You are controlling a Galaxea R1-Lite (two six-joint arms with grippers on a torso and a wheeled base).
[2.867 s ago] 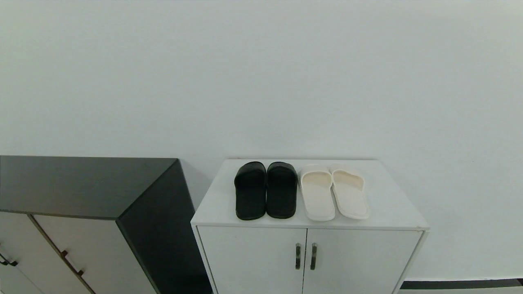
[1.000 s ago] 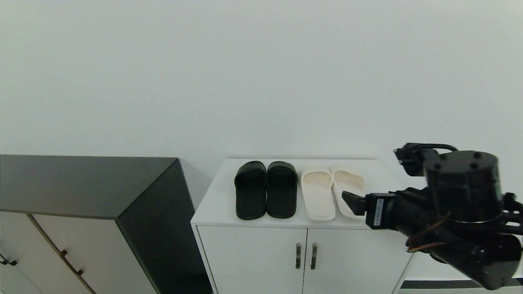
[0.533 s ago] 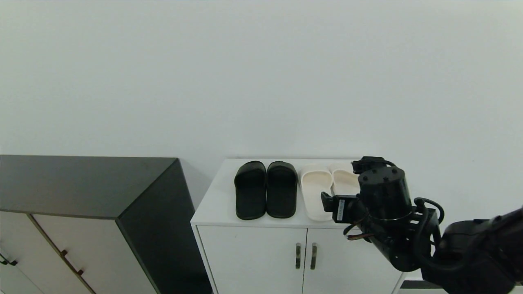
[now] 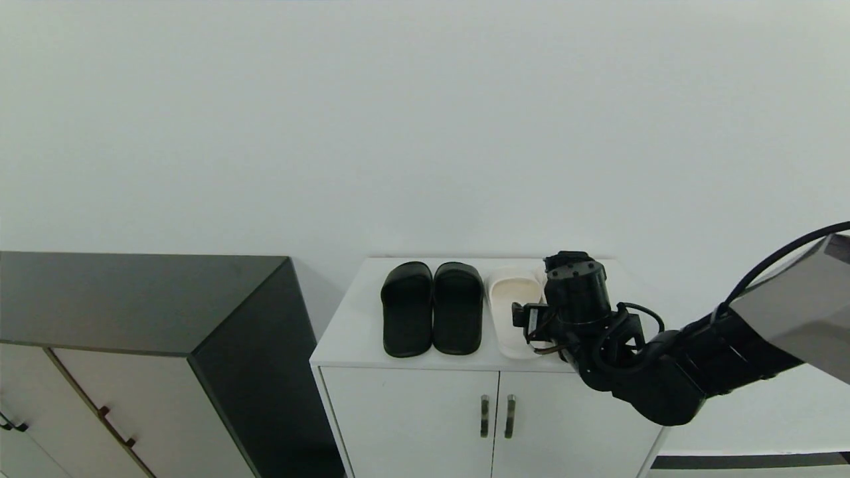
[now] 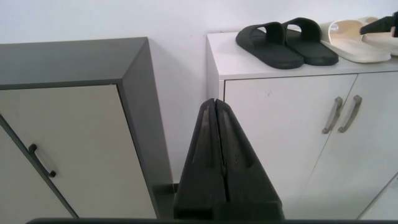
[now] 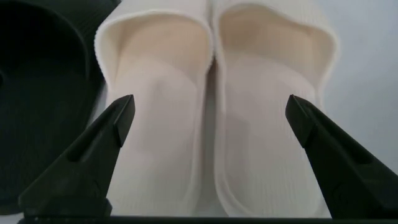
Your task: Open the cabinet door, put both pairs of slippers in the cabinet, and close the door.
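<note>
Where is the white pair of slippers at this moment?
In the head view, the white pair lies on top of the white cabinet, just right of the black pair, with the open right gripper above it.

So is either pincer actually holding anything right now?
No, nothing is held. The right pincer hangs open above the white slippers, and the left pincer is shut on nothing.
</note>
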